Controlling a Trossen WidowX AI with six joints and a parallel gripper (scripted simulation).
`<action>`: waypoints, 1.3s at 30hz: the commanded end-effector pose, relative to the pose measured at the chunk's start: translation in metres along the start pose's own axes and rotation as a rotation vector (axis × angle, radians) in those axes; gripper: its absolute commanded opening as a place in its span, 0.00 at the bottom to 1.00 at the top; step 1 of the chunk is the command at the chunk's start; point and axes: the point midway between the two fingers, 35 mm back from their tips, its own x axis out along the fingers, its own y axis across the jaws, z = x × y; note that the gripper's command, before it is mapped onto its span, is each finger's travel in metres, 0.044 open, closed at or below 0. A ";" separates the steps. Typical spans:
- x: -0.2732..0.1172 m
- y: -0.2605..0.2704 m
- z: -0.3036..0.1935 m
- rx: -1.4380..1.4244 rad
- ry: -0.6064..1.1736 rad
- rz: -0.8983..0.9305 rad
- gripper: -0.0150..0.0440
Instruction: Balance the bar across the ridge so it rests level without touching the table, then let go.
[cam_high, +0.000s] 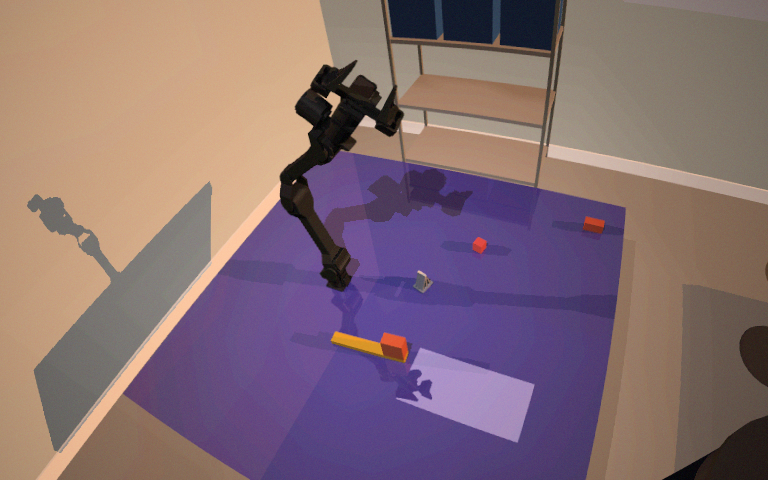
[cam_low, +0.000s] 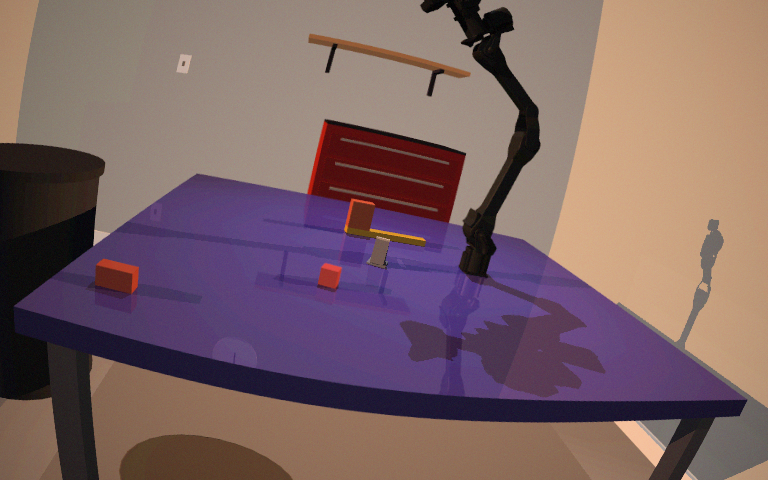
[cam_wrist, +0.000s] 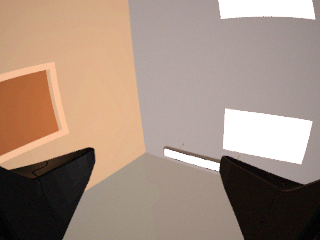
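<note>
A yellow bar (cam_high: 356, 341) (cam_low: 399, 237) lies flat on the purple table (cam_high: 317, 418) (cam_low: 317, 362), with an orange block (cam_high: 394, 346) (cam_low: 360, 215) on one end. A small grey ridge (cam_high: 421, 281) (cam_low: 380, 252) stands upright on its base, apart from the bar, with nothing on it. My gripper (cam_high: 375, 74) (cam_wrist: 159, 160) is wide open and empty, raised high above the table and pointing up and away from the bar. Only part of it shows at the top edge in the exterior view. The wrist view shows just walls and ceiling between the fingers.
A small red cube (cam_high: 479, 245) (cam_low: 329, 276) lies beyond the ridge from the bar. Another orange block (cam_high: 593, 224) (cam_low: 116, 276) lies near a table corner. My arm's base (cam_high: 336, 271) (cam_low: 476, 257) stands beside the ridge. A dark drum (cam_low: 48, 237) stands off the table.
</note>
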 end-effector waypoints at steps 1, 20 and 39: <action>0.000 0.001 0.000 0.003 0.001 0.002 0.89; -0.003 0.092 -0.052 0.434 0.221 0.252 0.79; -0.037 0.171 -0.118 0.753 0.549 0.393 0.79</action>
